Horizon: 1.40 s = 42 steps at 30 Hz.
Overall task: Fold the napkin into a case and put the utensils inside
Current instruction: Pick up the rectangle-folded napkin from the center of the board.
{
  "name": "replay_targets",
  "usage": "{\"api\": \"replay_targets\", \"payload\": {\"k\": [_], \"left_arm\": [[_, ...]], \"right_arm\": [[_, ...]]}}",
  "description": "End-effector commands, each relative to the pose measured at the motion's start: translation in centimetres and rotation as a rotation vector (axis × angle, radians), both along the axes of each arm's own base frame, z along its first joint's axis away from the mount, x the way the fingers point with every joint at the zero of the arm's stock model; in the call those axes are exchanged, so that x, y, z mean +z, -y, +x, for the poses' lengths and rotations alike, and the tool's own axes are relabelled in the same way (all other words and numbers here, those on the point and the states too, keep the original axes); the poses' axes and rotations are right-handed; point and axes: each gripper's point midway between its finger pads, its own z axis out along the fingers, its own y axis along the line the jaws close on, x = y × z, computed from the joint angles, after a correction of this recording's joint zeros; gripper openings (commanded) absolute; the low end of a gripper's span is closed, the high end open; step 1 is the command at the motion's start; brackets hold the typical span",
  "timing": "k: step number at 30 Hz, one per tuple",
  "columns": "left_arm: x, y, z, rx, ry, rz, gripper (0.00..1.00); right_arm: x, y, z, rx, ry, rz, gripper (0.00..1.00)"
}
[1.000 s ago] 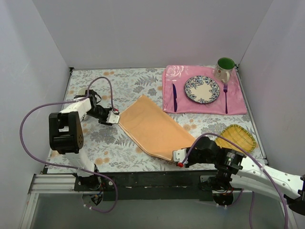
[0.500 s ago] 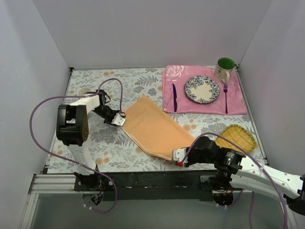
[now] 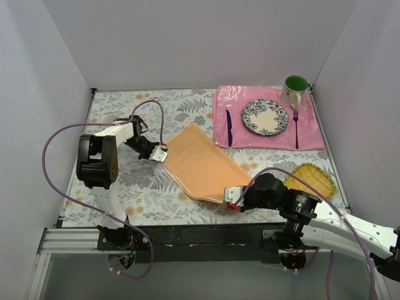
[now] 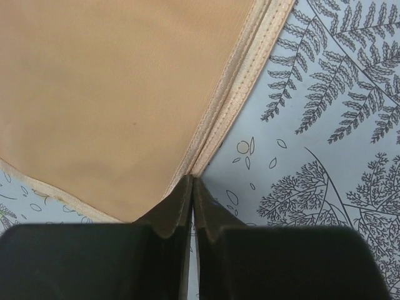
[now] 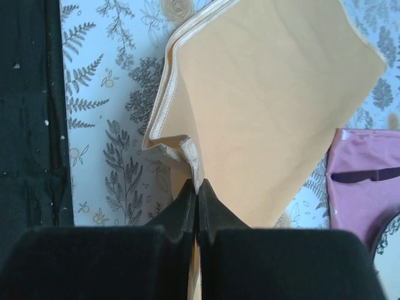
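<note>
The peach-orange napkin (image 3: 200, 164) lies folded in a slanted rectangle mid-table. My left gripper (image 3: 161, 154) is at its left corner; in the left wrist view the jaws (image 4: 192, 181) are shut on the stitched hem where the napkin (image 4: 119, 94) ends. My right gripper (image 3: 231, 200) is shut on the near corner, and the right wrist view shows the napkin (image 5: 269, 94) bunched and raised at the fingertips (image 5: 197, 186). The dark purple knife (image 3: 229, 127) and the purple fork (image 3: 295, 128) lie on the pink placemat (image 3: 240, 141). No case shape is formed.
A patterned plate (image 3: 265, 117) sits between the utensils, with a green-lined mug (image 3: 294, 91) behind it. A yellow woven mat (image 3: 310, 180) lies behind my right arm. White walls enclose the table on three sides. The knife (image 5: 369, 175) shows at the right wrist view's edge.
My left gripper moved right to the napkin's left corner and shut on its hem. My right gripper drew the near corner slightly left and away from the front edge.
</note>
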Motion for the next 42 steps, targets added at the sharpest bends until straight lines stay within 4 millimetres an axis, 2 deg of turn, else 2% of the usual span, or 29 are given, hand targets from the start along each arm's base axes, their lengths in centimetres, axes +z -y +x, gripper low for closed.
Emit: {"api": "replay_targets", "payload": {"k": [1,2,5,6,9,13,24,30,34,37,42], "left_arm": [[0.5,-0.1,-0.1,0.032,0.02,0.023,0.24],[0.7,-0.3,-0.2,0.028,0.021,0.037,0.31],[1.4,-1.3,-0.1,-0.001,0.003,0.074,0.4],[1.9,-1.5,0.7,-0.001,0.013,0.074,0.41],[1.6,-2.4,1.9,-0.015,0.032,0.11,0.41],[1.4,-2.5,3.2,-0.052,0.074,0.124,0.4],[0.1,-1.5,3.5,-0.123,0.058,0.15,0.41],[-2.0,-2.0,3.4,-0.191,0.034,0.237,0.4],[-3.2,-2.1,2.2,-0.248,-0.003,0.288,0.33],[-4.1,-2.0,1.9,-0.261,-0.01,0.307,0.25],[-4.4,-0.9,1.9,-0.218,-0.043,0.284,0.1]], "right_arm": [[4.0,-1.1,1.1,-0.032,0.047,0.101,0.01],[4.1,-1.1,1.0,-0.027,0.048,0.101,0.01],[4.1,-1.0,0.9,-0.012,0.057,0.095,0.01],[3.9,-0.9,0.5,0.007,0.051,0.083,0.01],[3.7,-0.4,0.4,0.019,0.065,0.072,0.01],[3.9,-0.2,0.1,0.028,0.067,0.069,0.01],[4.1,0.0,0.2,0.021,0.071,0.075,0.01],[4.3,-0.1,0.2,0.022,0.074,0.082,0.01],[4.3,-0.2,0.3,0.025,0.08,0.083,0.01],[4.5,-0.3,0.4,0.025,0.085,0.087,0.01],[4.5,-0.4,0.7,0.012,0.091,0.086,0.01]]}}
